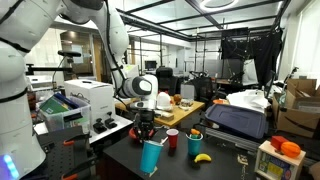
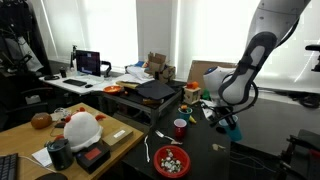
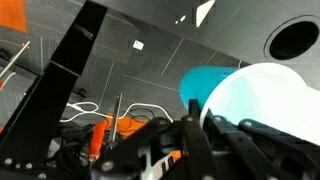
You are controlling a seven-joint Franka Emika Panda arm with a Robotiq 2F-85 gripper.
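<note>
one teal cup hangs in the tool, whose fingers are closed in against the cup's upper part. the grip looks firm, though the exact contact is too small to make out in both exterior views. the cup's long axis runs close to vertical with a slight lean. its upper end sits at the tool and its lower end points down toward the dark tabletop, close to that tabletop's near edge in an exterior view.

in an exterior view the tool and teal cup sit by the tabletop's far side edge, under the bent white arm. in the wrist view the teal cup fills the right half, with a wide pale round face turned toward the camera. i cannot tell whether that face is the mouth or the base. the tool shows only as dark fingers low in the picture, pressed close about the cup, with floor tiles behind.

further in from that edge stands a red cup, upright and apart from the held one. a blue cup is just beside it, and a banana lies flat in front of the blue cup. the red cup also shows in an exterior view, with a red bowl nearer the tabletop's front corner — well apart from the tool.
</note>
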